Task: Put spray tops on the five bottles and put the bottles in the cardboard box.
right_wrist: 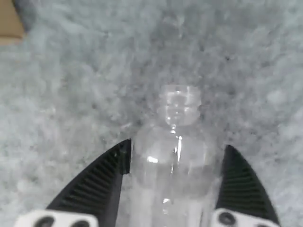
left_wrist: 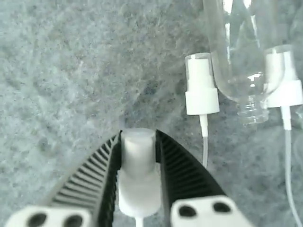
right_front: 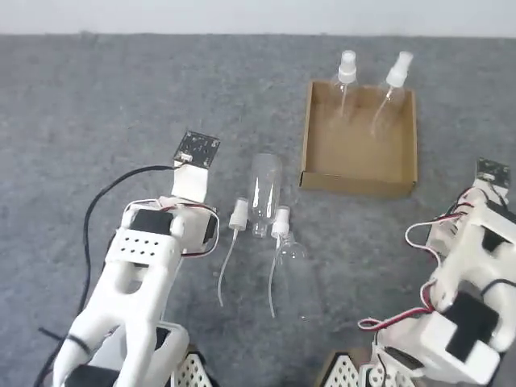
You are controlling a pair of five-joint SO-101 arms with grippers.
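Well apart from the cardboard box (right_front: 359, 184), your left gripper (left_wrist: 137, 136) pinches 1 spray top (left_wrist: 137, 179). Your right gripper (right_wrist: 177, 146) is closing around 1 bottle (right_wrist: 175, 165). Both look light, hard and slippery, so hold the bottle's wide middle.

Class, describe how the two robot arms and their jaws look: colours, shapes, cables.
The left arm and right arm are white plastic shells with black motor blocks. A black cable loops off the left; red and white wires run along the right. The jaws are black, tapered and ribbed inside, on white bases with screw holes.
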